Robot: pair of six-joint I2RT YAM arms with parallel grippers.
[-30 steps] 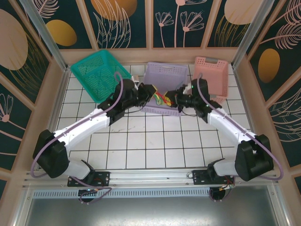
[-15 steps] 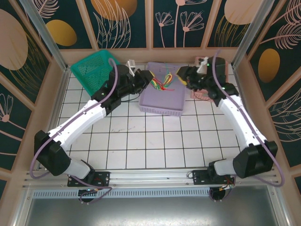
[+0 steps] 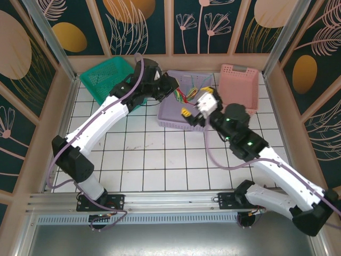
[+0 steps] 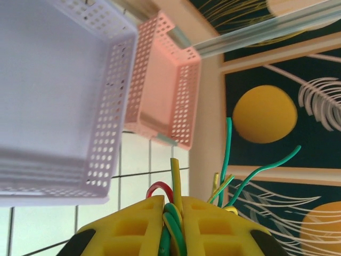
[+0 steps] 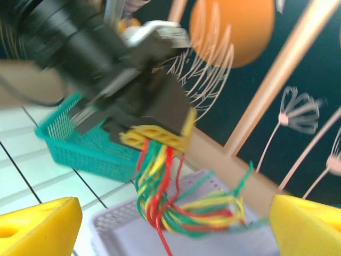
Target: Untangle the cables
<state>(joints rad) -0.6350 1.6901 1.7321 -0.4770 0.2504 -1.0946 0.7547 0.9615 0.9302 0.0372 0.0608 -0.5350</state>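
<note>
- Red, green and yellow cables hang in a bunch just above the purple basket in the view from up top. The left gripper pinches one end of them. Its arm reaches long, over the basket's far left corner. The right gripper is just beside the bunch, over the basket's right side. Its arm is bent and its fingers are spread wide, with nothing in them.
- On the left wrist camera, the left gripper is pressed tight on the cables. Loose green ends curl away free, off to the right of the purple basket.
- On the right wrist camera, the right gripper has one yellow finger far out at each side. The cables dangle in front, above the purple basket.
- I think these cables are thin, light and bendy, and they look smooth, so they may slip. A good spot to grab looks like one loose end low down, away from the pinched top.
</note>
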